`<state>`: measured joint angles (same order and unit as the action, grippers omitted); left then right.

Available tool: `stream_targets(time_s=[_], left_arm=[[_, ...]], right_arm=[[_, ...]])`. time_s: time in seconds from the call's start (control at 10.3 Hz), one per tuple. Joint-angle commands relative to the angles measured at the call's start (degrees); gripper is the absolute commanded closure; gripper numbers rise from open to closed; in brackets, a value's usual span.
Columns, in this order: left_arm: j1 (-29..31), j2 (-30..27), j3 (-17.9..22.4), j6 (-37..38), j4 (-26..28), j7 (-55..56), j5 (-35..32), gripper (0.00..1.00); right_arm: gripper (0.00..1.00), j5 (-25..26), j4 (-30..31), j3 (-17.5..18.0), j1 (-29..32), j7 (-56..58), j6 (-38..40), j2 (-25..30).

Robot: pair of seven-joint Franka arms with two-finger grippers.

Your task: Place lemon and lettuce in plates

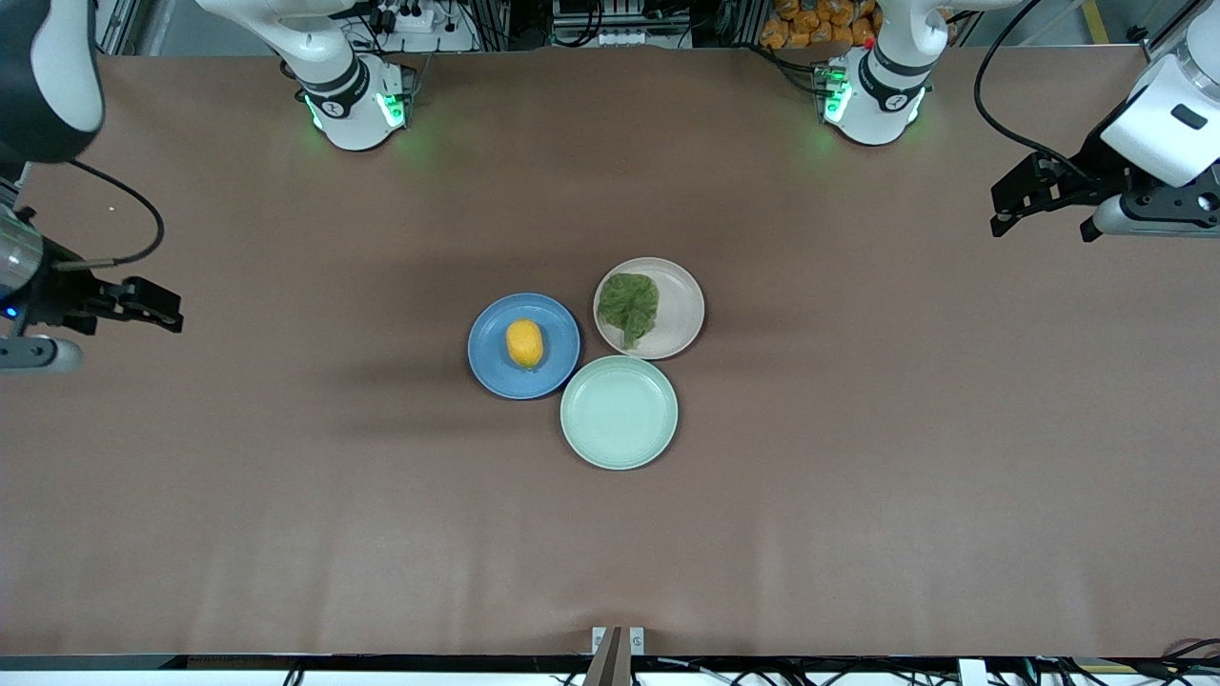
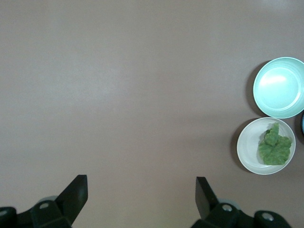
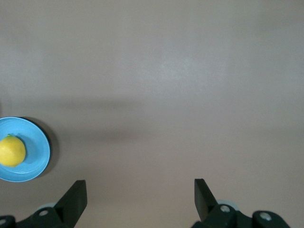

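Both plates filled, lemon, lettuce, well apart from open left gripper, right gripper

Looks like I'm running this in a robotics lab, not a kitchen. Two white Franka arms are sitting bolted along one edge of a big table that's wearing a plain brown cover, their bases glowing green at the status lights. Cables are trailing off the arms. Above the table's edge I'm seeing aluminium framing and a power strip with plugs in it. A pile of orange toy-like items is sitting by the left arm's base. Only tableware with a little food is showing on the cover: three small plates clustered mid-table, staged like test props.
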<state>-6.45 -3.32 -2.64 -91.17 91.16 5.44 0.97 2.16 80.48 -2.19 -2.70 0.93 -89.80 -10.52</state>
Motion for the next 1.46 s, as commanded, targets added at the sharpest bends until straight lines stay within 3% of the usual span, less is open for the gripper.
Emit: stream_targets(time_s=[0.0,0.19,0.78,1.07,1.36], left_arm=[[0.12,-0.37,0.18,1.09,-0.45,-1.22,0.26,0.0],[0.12,-0.37,0.09,1.09,-0.45,-1.22,0.26,0.0],[0.21,-0.28,0.27,1.09,-0.45,-1.4,0.26,0.0],[0.03,-0.19,0.18,1.09,-0.54,-1.14,0.26,0.0],[0.12,-0.19,0.18,1.09,-0.54,-1.31,0.26,0.0]], right_arm=[[0.0,-3.47,2.23,-1.67,-0.2,0.48,0.51,3.66],[0.0,-4.54,2.23,-3.25,-0.02,0.65,0.68,4.45],[0.0,-4.71,3.27,-3.52,0.42,0.39,4.8,6.21],[0.0,-5.33,7.39,-3.52,0.42,0.83,-2.1,7.78],[0.0,-4.28,7.85,-3.7,0.42,0.83,-3.01,8.15]])
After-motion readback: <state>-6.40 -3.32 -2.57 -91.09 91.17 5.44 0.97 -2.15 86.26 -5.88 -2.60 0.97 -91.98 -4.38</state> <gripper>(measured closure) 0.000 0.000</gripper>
